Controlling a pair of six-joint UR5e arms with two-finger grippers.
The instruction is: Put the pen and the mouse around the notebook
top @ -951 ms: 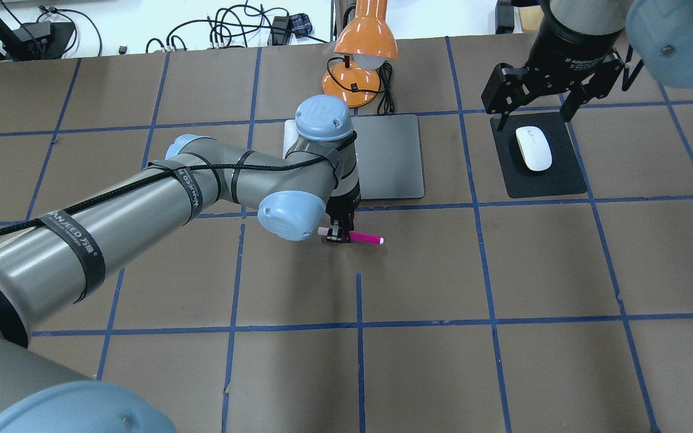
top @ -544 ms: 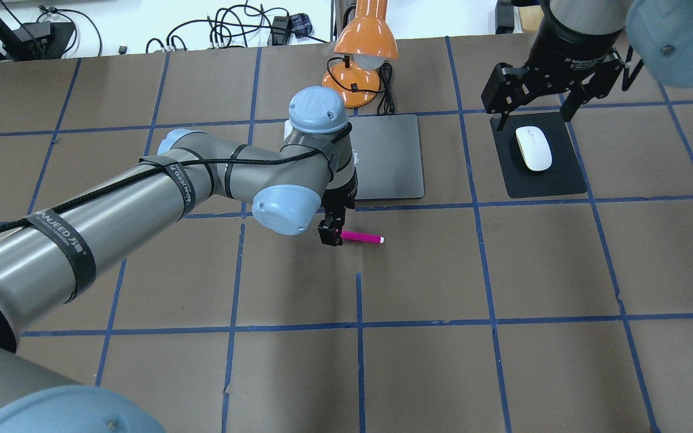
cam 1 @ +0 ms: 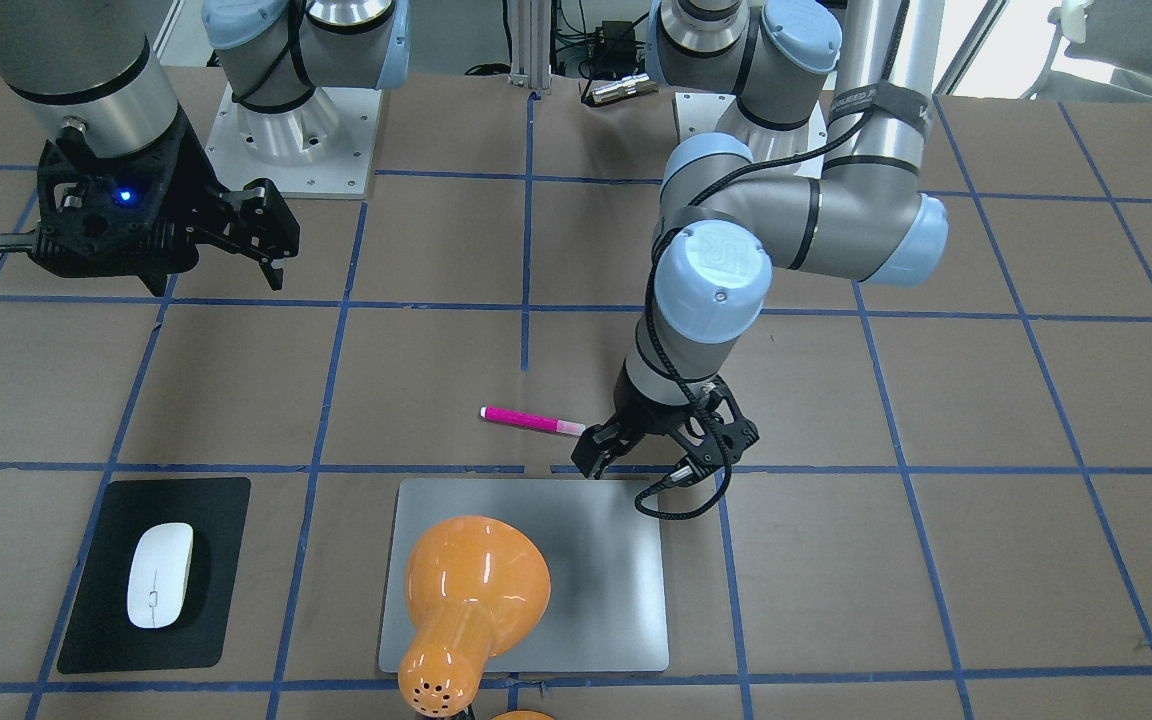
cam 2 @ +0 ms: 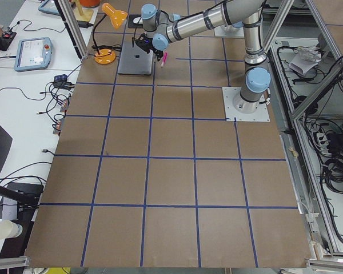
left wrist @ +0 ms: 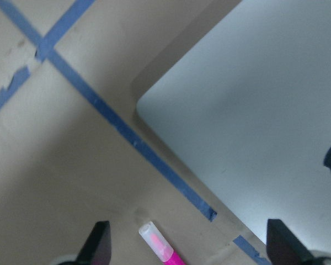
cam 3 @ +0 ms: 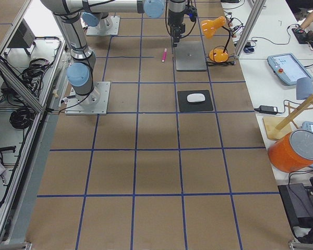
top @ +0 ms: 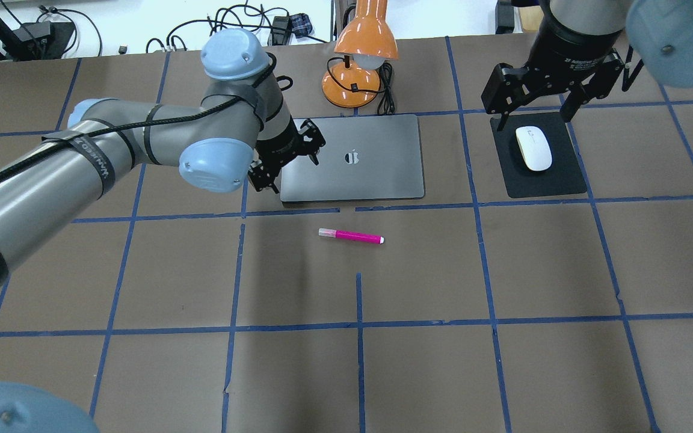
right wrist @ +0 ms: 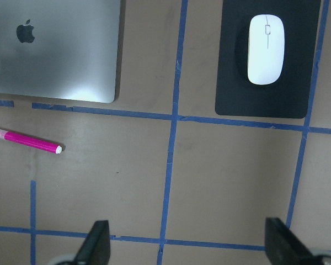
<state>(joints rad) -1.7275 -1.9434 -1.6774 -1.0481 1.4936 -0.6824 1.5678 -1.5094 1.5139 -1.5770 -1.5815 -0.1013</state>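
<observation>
Over a corner of the notebook (top: 376, 174), hanging the left tool (top: 291, 170), spread and empty. Hovering the right tool (top: 533, 120), spread, by the mouse (top: 533, 148) on its black mat (top: 563, 177). Judging the pen (top: 352, 236), lying near the notebook, placed; next, fetching the mouse closer.

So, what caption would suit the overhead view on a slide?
Pen lies free near the notebook, left gripper open at its edge; mouse on black mat.
</observation>
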